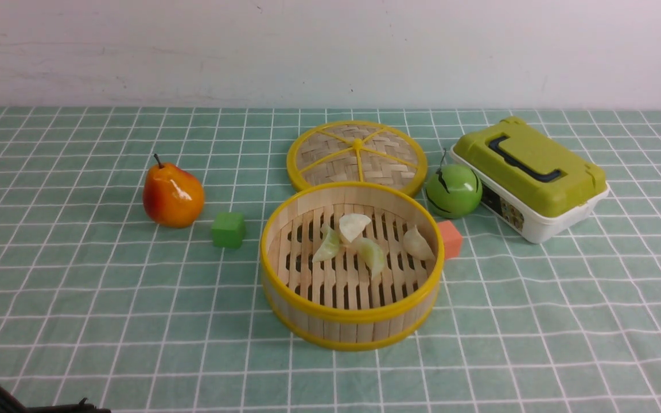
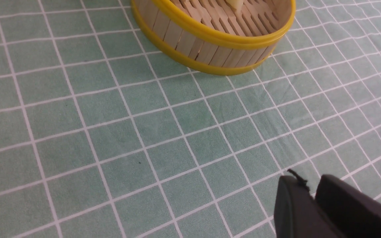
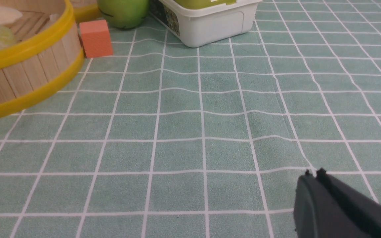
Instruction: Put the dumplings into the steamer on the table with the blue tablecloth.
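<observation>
Four dumplings lie on the slatted floor of the steamer, clustered toward its far half; they are pale cream to light green, crescent-shaped, with pleated edges, and some touch each other. One steamer stands near the middle of the desk, a round bamboo basket with yellow rims. One flat woven lid with a yellow rim lies just behind it. One box, white with a shut green top and dark handle, sits to the right; what it holds cannot be seen. One green apple rests beside the box, one orange cube touches the steamer's right side, and one green cube and one pear sit to the left. Left gripper has its jaws nearly together, holding nothing. Right gripper is closed and empty above bare cloth.
</observation>
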`<state>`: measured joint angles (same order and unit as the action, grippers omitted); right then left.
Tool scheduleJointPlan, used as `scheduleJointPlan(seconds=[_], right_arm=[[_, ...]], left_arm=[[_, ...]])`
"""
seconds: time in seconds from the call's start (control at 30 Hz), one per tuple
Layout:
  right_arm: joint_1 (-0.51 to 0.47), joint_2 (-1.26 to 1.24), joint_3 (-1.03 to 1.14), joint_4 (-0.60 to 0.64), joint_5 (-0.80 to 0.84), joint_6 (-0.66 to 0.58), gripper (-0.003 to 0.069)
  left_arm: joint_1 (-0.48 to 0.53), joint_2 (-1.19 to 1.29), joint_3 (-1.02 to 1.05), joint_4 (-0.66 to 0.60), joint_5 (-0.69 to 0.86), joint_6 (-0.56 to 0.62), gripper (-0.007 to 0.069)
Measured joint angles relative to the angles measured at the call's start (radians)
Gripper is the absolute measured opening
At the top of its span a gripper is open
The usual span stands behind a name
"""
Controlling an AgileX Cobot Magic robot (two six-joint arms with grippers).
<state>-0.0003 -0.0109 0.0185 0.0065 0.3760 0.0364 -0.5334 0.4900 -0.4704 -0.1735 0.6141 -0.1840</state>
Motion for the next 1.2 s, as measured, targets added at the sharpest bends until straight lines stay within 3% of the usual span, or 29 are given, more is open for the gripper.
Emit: scheduleJointPlan(seconds=[0.17, 0.3, 0.4, 0.67, 0.9, 1.2], right_arm=[[0.0, 0.0, 0.0, 0.0, 0.0, 0.0, -0.0015], [0.0, 0.0, 0.0, 0.0, 0.0, 0.0, -0.0013], [0.0, 0.0, 0.0, 0.0, 0.0, 0.0, -0.0011], [0.0, 0.0, 0.0, 0.0, 0.0, 0.001, -0.0008], [0.0, 0.0, 0.0, 0.0, 0.0, 0.002, -0.0001], [0.0, 0.0, 0.0, 0.0, 0.0, 0.002, 0.0005]], left_arm=[[0.063, -0.1, 0.132, 0.048, -0.253, 0.0, 0.0008], [0.215, -0.246, 0.273, 0.091, -0.492, 0.0, -0.0014], [0.339, -0.349, 0.355, 0.104, -0.564, 0.0, -0.0014], [0.562, -0.495, 0.479, 0.132, -0.433, -0.019, -0.0014], [0.584, -0.5, 0.498, 0.229, -0.295, -0.158, -0.0014], [0.585, -0.5, 0.5, 0.245, -0.25, -0.115, -0.0014]])
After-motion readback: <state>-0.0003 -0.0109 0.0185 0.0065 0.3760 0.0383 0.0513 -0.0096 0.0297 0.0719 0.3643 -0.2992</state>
